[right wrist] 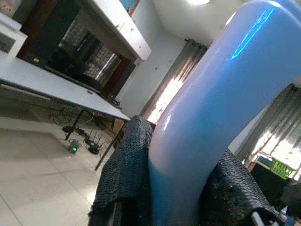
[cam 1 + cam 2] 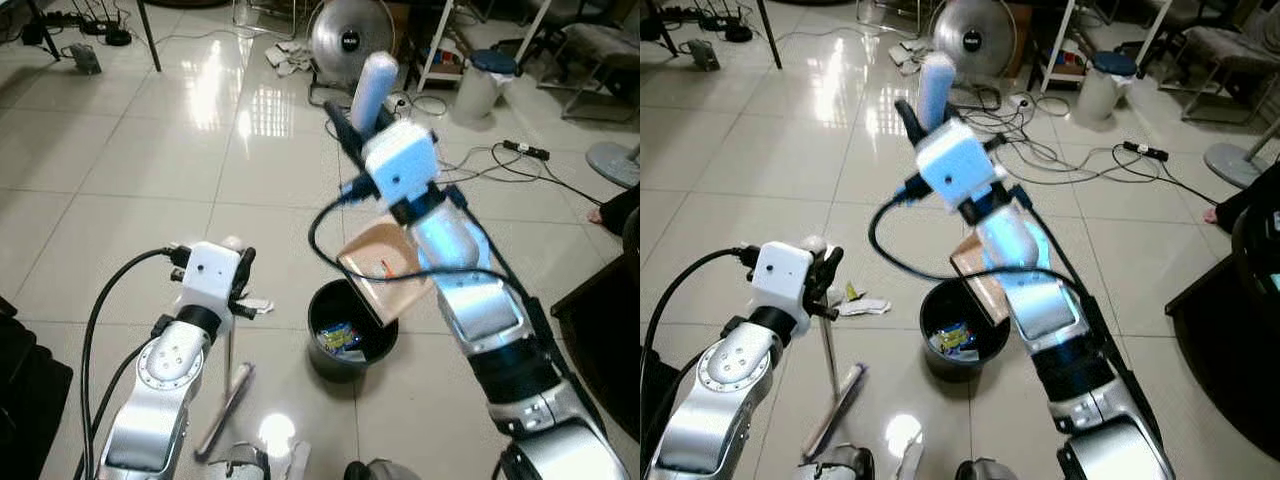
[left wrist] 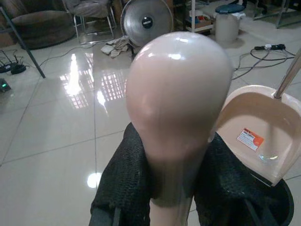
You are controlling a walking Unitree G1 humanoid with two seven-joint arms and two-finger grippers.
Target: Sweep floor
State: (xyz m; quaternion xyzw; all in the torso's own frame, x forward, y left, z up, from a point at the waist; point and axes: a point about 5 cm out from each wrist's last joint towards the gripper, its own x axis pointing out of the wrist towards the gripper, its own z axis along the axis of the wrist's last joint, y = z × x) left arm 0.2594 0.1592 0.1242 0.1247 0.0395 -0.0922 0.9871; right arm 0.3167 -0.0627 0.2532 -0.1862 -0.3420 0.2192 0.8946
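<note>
My right gripper (image 2: 362, 118) is clamped on the pale blue dustpan handle (image 2: 372, 88), raised over the floor; right wrist view shows the black fingers (image 1: 123, 174) pressed on both sides of that handle, plus a long white tabletop (image 1: 56, 82) and curtains behind, which the head views miss. One dustpan (image 2: 385, 278), beige, tilted with its lower edge over the rim of one black bin (image 2: 350, 360); a colourful wrapper lies inside the bin. My left gripper (image 2: 820, 275) is closed round the top of one broom, thin metal pole (image 2: 827, 345) running down to the broom head (image 2: 835, 410) on the tiles just left of the bin. Left wrist view shows the rounded beige broom knob (image 3: 178, 94) between mesh-covered fingers (image 3: 124, 183), and the dustpan's inside with an orange sticker (image 3: 249, 139), clearer than from the head. One crumpled paper scrap (image 2: 862, 305) on the floor (image 2: 130, 170) between broom pole and bin. One standing fan (image 2: 350, 40) and one white lidded pail (image 2: 484, 82) further back, cables near them
</note>
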